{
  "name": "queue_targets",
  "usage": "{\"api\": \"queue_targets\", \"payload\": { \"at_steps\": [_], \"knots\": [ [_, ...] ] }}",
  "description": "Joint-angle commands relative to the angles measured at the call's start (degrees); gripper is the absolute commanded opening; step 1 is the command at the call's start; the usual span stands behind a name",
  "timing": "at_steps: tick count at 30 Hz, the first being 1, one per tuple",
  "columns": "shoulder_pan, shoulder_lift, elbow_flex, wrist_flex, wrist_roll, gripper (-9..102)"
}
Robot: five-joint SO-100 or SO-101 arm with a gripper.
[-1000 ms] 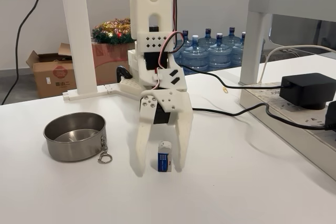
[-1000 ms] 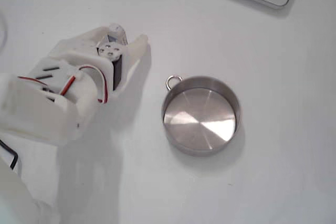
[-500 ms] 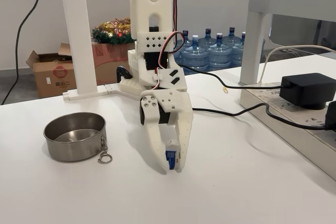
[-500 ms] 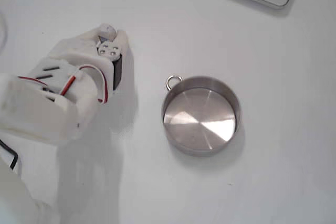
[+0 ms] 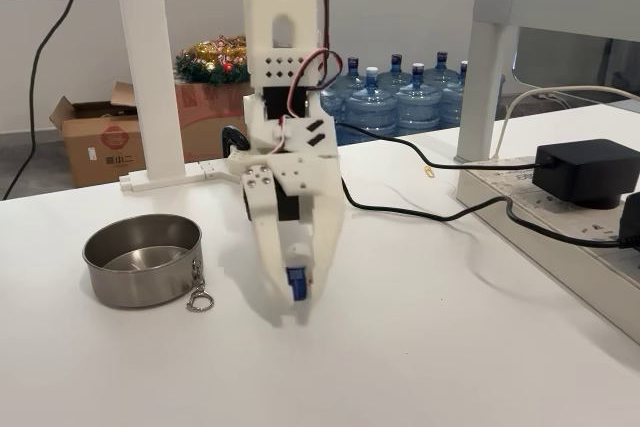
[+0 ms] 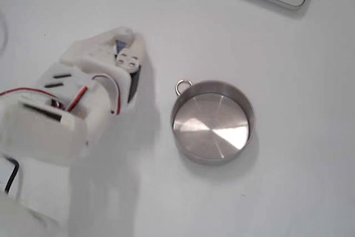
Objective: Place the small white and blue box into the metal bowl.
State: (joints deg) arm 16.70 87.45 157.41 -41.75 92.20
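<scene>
One claw (image 5: 297, 295) lifted, box (image 5: 296, 282) gripped, nearer bowl (image 5: 143, 260)

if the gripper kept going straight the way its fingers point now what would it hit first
Probably the bare white table: the gripper, shut on the small white and blue box, points mostly sideways and slightly down. The metal bowl sits off to the side.
</scene>
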Motion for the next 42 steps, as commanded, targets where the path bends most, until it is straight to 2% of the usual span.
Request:
{"api": "queue_targets", "payload": {
  "at_steps": [1,9,20,24,27,35,38,42],
  "knots": [
    [3.3,9.1,3.2,0.0,0.5,0],
    [13.7,19.6,10.2,0.0,0.1,0],
    [25.9,22.7,14.2,0.0,0.0,0],
    [28.7,22.0,14.2,0.0,0.0,7],
    [28.2,22.4,15.6,-0.5,-0.1,11],
    [26.1,29.5,20.7,-0.6,-0.1,10],
    [22.4,35.9,24.0,0.0,-0.5,10],
    [17.1,40.7,27.1,0.2,-8.6,10]
  ]
}}
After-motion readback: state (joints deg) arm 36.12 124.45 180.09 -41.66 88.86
